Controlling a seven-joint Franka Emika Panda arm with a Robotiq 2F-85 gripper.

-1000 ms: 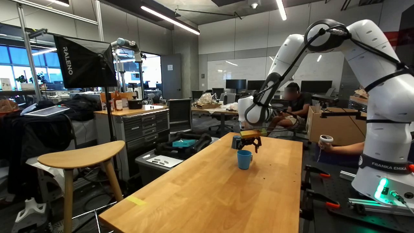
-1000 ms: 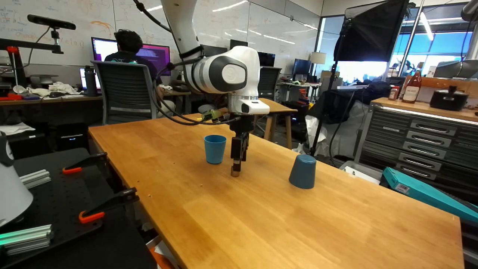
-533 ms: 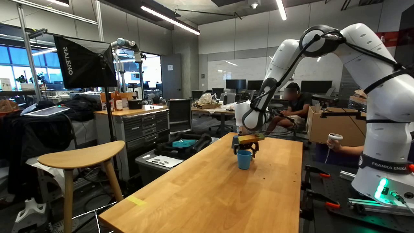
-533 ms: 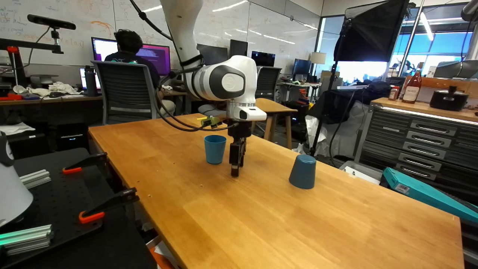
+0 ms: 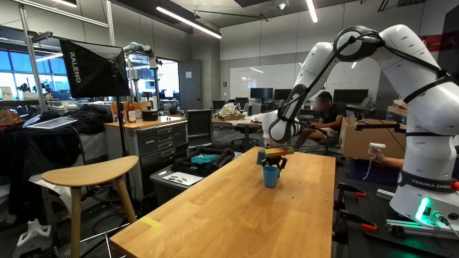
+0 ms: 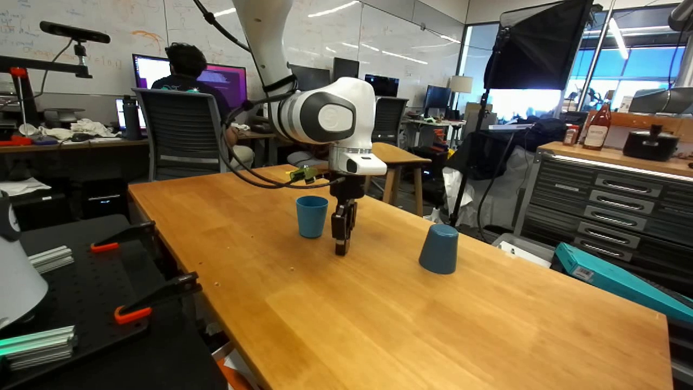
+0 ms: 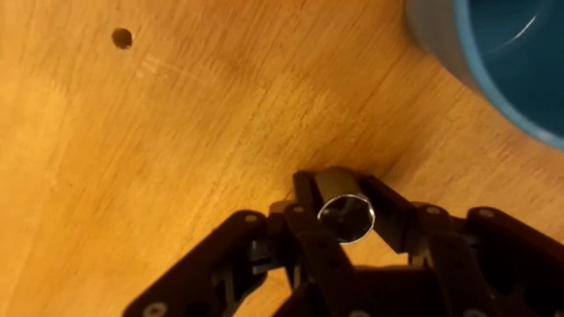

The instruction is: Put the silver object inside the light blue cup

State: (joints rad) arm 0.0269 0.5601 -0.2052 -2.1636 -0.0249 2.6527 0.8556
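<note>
The small silver metal-looking cylinder (image 7: 344, 207) stands upright between the tips of my black two-fingered gripper (image 7: 338, 185), low against the long light-brown wooden table (image 6: 390, 281). Half a second ago my jaws were spread wide about it; now they have drawn in, and in the wrist view they lie close on both its left and right sides, so I take it that I have it gripped. That would finish the grasp and leave the lift and the carry; whether its base has left the table I cannot tell. In an exterior view the light blue plain tapered cup (image 6: 311, 218) stands mouth up near me on the left, not touching, and the part of its inside seen in the wrist view holds nothing. On the right, well apart from me, a grey-blue tapered cup (image 6: 439, 250) rests mouth down, anything beneath it hidden.
</note>
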